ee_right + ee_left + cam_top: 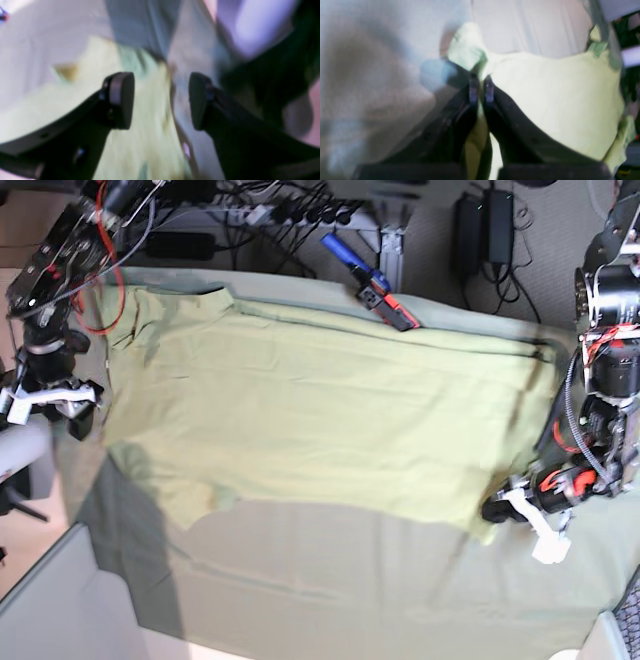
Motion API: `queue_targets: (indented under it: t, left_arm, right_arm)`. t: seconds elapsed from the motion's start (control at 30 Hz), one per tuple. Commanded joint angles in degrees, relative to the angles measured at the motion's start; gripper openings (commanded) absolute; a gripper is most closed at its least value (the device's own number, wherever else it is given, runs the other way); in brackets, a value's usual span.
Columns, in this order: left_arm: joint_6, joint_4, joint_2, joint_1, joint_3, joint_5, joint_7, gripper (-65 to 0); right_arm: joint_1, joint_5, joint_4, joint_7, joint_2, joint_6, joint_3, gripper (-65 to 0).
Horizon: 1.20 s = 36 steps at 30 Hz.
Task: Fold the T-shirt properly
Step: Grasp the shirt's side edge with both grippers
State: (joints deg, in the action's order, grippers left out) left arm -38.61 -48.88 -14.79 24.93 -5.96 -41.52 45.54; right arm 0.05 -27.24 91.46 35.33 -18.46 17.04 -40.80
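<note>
The T-shirt lies spread flat across the middle of the table, sleeve end toward nine o'clock in the base view and hem toward three o'clock. To fold it well, I judge the left gripper, clenched on the hem corner at about four o'clock, should lift just clear and carry the edge straight across, keeping the cloth taut. The right wrist view shows the right gripper standing released over the shirt's edge.
</note>
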Motion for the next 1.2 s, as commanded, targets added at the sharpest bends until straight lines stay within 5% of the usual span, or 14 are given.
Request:
queue_targets:
  t: [0.0, 0.43, 0.93, 1.0, 1.13, 1.17]
  left_arm:
    - [-1.39, -1.46, -0.31, 1.57, -0.07, -1.49, -0.55, -65.0]
    - [-1.39, -1.7, -0.44, 0.61, -0.04, -1.6, -0.24, -65.0]
    - [-1.39, -1.7, -0.48, 0.61, -0.04, -2.6, 0.15, -65.0]
    - [-1.39, -1.7, -0.46, 0.61, -0.04, -2.6, 0.13, -65.0]
    - [-1.39, -1.7, -0.5, 0.63, -0.04, -3.23, 1.7, -65.0]
    - [-1.39, -1.7, -0.61, 0.63, -0.07, -4.26, 2.45, -65.0]
  right_arm:
    - [2.32, 0.09, -0.37, -1.25, -1.7, -0.37, -0.15, -30.5]
    - [23.02, 4.81, -37.88, -10.05, -5.49, -0.72, 10.84, -30.5]
    - [24.02, 9.94, -41.18, -12.9, -5.51, -0.74, 17.73, -31.1]
    - [24.02, 9.92, -41.18, -13.97, -5.51, -0.74, 17.73, -37.3]
    - [24.04, 9.92, -41.18, -15.65, -5.51, -0.72, 17.73, -63.4]
    - [24.02, 9.92, -41.18, -16.11, -5.51, -0.72, 17.73, -65.0]
